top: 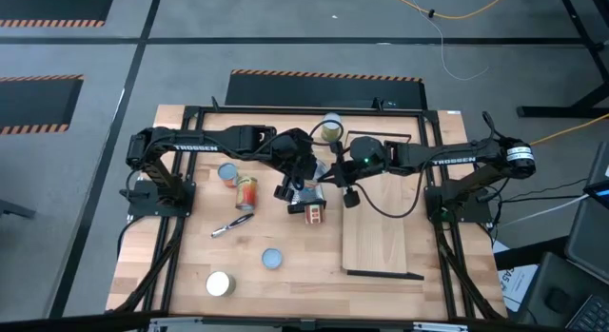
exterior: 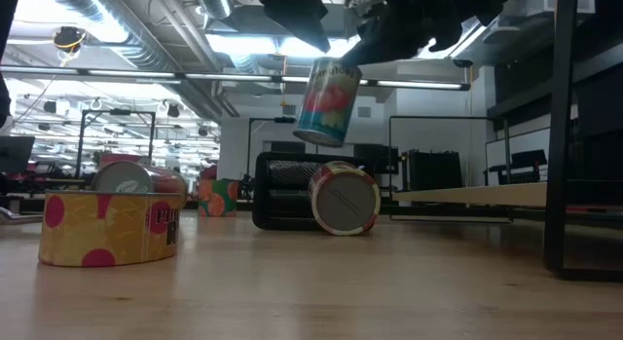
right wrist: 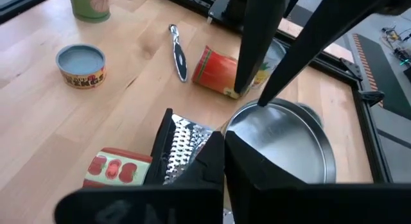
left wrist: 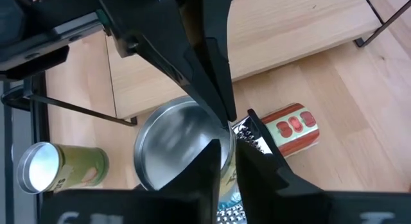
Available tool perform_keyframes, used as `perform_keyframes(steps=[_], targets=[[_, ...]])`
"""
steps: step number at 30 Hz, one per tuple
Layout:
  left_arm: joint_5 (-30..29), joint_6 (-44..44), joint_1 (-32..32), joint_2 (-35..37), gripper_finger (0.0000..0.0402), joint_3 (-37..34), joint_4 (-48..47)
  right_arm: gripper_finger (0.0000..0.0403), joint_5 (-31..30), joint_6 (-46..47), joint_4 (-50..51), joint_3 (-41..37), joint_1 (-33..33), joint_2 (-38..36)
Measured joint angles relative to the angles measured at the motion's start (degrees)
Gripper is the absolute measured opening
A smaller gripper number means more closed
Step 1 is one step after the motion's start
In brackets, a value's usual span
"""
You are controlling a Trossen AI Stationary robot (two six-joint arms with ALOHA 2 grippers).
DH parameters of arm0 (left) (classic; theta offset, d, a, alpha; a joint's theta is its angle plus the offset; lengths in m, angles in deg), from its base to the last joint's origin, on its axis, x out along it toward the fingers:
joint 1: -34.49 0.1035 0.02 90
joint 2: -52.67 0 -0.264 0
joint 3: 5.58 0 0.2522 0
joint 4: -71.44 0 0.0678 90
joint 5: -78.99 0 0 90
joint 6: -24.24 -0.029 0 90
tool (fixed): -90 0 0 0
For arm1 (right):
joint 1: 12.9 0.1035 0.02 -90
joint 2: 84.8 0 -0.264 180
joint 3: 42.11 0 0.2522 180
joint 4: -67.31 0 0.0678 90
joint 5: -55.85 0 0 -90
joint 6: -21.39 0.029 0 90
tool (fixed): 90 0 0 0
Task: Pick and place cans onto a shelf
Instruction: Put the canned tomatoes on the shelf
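right wrist view has the right gripper (right wrist: 225, 142) pinched tight on the near rim of the held can (right wrist: 282, 137), its silver top facing the camera; the jaws are closed as far as the rim lets them. right beside it, the left gripper (left wrist: 228, 147) meets the same side of the rim, and whether it grips the can or has gone slack i cannot tell. low view puts the held can well clear of the table, hanging tilted beneath both grippers.

just below the grippers lies the grater (right wrist: 183, 147), flat on the wood, with the red can (right wrist: 119, 169) on its side, touching or nearly touching the grater's edge. a little further out from the right gripper, beyond the held can, the red-orange can (right wrist: 218, 70) lies on its side, and the pen-like tool (right wrist: 178, 52) rests just beside it. past those stands the blue-topped tin (right wrist: 80, 65), and further still the green can (right wrist: 90, 2).

out past the left gripper, the shelf (left wrist: 289, 31) lies flat with no can on it, while the silver-topped green can (left wrist: 61, 169) stands upright off one end of it. farthest from both grippers, the other green can sits near the table's front edge
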Motion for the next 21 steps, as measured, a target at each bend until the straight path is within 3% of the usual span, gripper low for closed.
perform_keyframes(steps=[9,21], targets=[[-0.08,-0.09,0.00,0.00,0.0074,0.00,0.48,0.0001,-0.42,-0.02,9.33,0.02,-0.02,-6.74],[-0.09,-0.10,0.00,0.00,0.0071,0.00,0.45,0.0002,-8.09,0.22,33.77,0.04,-0.10,-21.81]])
